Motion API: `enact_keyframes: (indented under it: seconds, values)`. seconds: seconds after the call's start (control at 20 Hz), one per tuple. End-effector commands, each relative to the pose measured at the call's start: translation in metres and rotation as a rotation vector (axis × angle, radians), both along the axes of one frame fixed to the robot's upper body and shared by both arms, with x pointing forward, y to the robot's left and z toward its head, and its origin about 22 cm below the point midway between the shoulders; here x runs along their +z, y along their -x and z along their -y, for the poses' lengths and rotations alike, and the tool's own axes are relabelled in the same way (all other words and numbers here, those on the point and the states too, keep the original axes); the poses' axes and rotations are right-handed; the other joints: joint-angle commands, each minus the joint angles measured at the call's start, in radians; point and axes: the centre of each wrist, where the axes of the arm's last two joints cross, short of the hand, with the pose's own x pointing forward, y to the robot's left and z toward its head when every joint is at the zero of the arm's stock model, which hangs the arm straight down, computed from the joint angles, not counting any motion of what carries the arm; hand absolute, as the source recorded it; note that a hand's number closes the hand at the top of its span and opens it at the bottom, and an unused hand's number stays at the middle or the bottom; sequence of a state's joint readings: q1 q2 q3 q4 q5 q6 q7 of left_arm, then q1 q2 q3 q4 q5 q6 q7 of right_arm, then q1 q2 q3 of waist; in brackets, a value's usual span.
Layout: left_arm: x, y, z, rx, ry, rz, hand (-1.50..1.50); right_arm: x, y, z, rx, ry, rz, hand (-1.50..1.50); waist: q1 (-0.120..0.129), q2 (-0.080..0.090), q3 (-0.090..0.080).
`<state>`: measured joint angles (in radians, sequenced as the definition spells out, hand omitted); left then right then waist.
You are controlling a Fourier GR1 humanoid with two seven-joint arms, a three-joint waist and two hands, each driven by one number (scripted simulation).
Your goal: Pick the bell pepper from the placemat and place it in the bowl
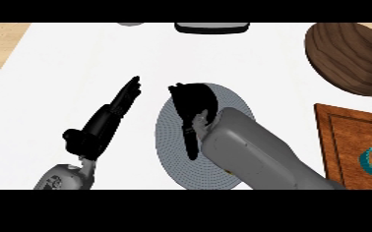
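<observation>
I had the right hand (195, 103) down over the far part of the round grey placemat (174, 162), near the middle of the counter (87, 54). Its fingers were curled downward, but I could not tell what they held. I could not see the bell pepper at all. I guessed it sat under that hand, hidden by the black fingers.

The left hand (109, 115) rested on the left part of the counter, just beside the placemat, with its fingers straight and together, holding nothing.

The brown wooden bowl (341, 54) sat at the far right corner of the counter, well apart from the hand. I saw nothing inside the part that showed.

What could go wrong? If the fingers were not truly around the pepper, it might slip out when I lifted. The trip to the bowl was long, so the pepper could fall on the way. A brown wooden tray (345, 142) lay at the right edge, and a low arm could bump it.
</observation>
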<state>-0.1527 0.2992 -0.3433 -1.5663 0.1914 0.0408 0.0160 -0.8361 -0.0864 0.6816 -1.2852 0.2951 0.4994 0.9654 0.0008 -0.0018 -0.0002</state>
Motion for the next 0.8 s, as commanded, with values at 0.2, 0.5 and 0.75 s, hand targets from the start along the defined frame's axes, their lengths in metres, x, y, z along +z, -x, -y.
enact_keyframes:
  seconds: [0.2, 0.5, 0.75]
  values:
    - [0.003, -0.005, 0.000, 0.015, 0.004, -0.021, 0.00, -0.004, 0.008, 0.008, -0.060, 0.111, 0.126, -1.50, -0.003, 0.000, 0.000]
    - [0.003, 0.008, 0.009, 0.004, -0.012, 0.007, 0.00, -0.022, -0.010, 0.021, -0.099, 0.128, 0.096, -1.50, 0.004, 0.001, 0.000]
    - [-0.010, -0.006, 0.003, 0.013, 0.008, 0.003, 0.00, -0.047, -0.011, 0.041, -0.091, 0.118, 0.057, -1.50, -0.001, 0.002, 0.000]
